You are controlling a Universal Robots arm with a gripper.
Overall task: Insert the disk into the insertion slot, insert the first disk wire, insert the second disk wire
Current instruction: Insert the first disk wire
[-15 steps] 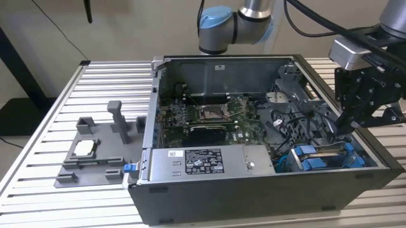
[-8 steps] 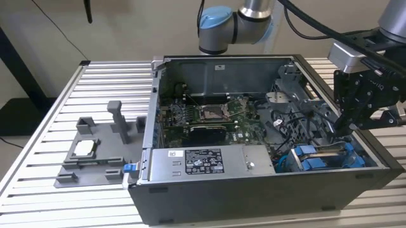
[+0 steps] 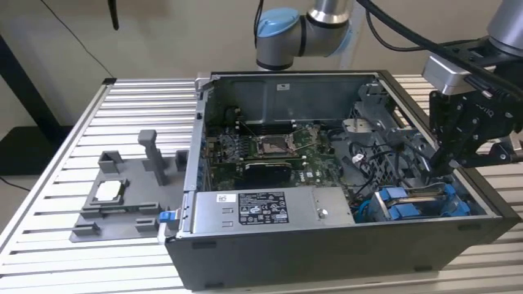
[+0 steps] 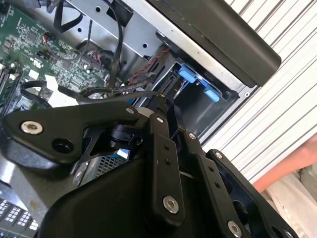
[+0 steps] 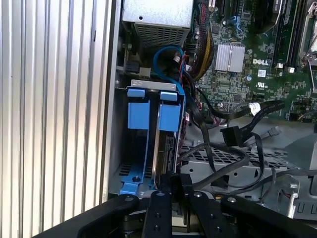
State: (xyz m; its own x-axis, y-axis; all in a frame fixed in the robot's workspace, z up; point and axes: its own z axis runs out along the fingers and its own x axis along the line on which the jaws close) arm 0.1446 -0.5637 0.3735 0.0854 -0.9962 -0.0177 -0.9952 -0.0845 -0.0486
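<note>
— Inside the open computer case (image 3: 351,257), what do you count at the corner on the exterior view's right?
— One insertion slot (image 5: 124,163) of dark grey metal, showing two blue tabs side by side. The disk (image 5: 169,119) stands on edge in it, carrying one of those tabs, with its blue frame seated in the bay.
— And the arm?
— One arm and one gripper (image 5: 174,181), which hangs just over the slot. Its fingers are drawn close together. Something is most likely pinched between them.
— Wires?
— Several black cables (image 5: 231,135) loop loose beside the slot, and one blue cable (image 5: 166,54) arcs near it.
— Any writing?
— One white sticker (image 3: 261,207) on the silver box (image 3: 327,205), its print too small to read. One grey fixture (image 3: 122,214) lies on the slatted table (image 3: 139,104), holding one small silver chip (image 3: 110,191).
</note>
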